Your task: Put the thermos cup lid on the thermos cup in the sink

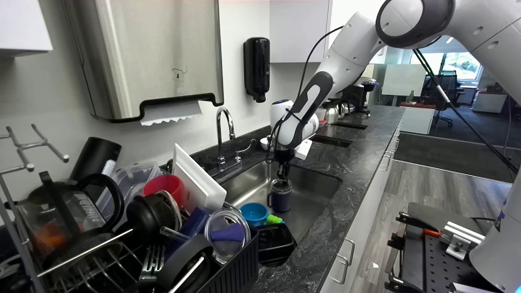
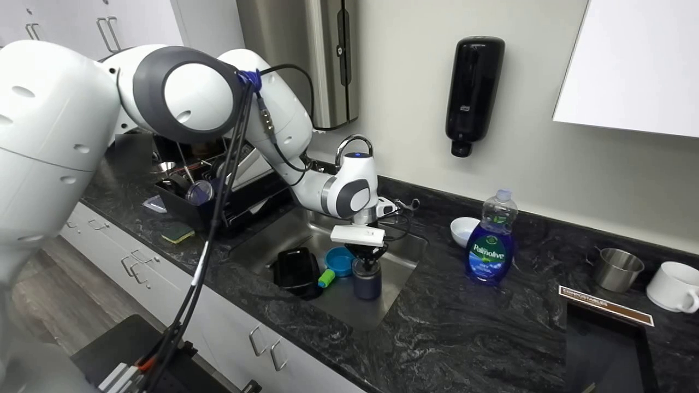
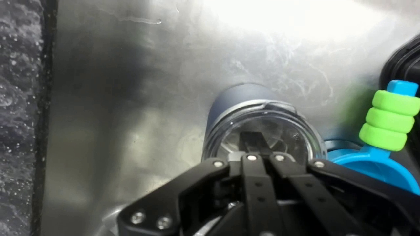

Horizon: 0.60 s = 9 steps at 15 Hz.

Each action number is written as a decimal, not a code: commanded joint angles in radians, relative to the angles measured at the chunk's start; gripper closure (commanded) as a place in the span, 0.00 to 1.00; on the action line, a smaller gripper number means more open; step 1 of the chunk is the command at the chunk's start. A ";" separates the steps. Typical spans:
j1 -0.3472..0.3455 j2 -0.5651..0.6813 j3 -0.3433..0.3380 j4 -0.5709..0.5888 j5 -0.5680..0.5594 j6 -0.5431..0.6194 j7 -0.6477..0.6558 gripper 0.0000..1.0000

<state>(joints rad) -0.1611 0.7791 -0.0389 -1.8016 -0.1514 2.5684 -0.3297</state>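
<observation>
Jaws pinched together over thermos cup lid (image 3: 285, 136) — atop thermos cup (image 1: 281, 201) in sink (image 1: 313, 191) — faucet (image 1: 220, 140) only in both exterior views.

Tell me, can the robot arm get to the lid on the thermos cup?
Yes, it looks like it: its jaws point down at the lid on the thermos cup, with nothing visible in between. They're shut, though, so grabbing it would probably mean opening first.

Pale wall (image 2: 404, 98); white cabinet (image 2: 639, 60); grey plank floor (image 1: 411, 183); bright far window (image 1: 466, 66).
</observation>
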 commanded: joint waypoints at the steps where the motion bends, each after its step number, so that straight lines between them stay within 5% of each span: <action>1: -0.030 0.008 0.023 -0.001 0.005 0.016 -0.037 1.00; 9: -0.030 0.071 0.022 0.063 0.002 -0.003 -0.044 1.00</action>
<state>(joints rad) -0.1733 0.7894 -0.0315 -1.7874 -0.1514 2.5666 -0.3491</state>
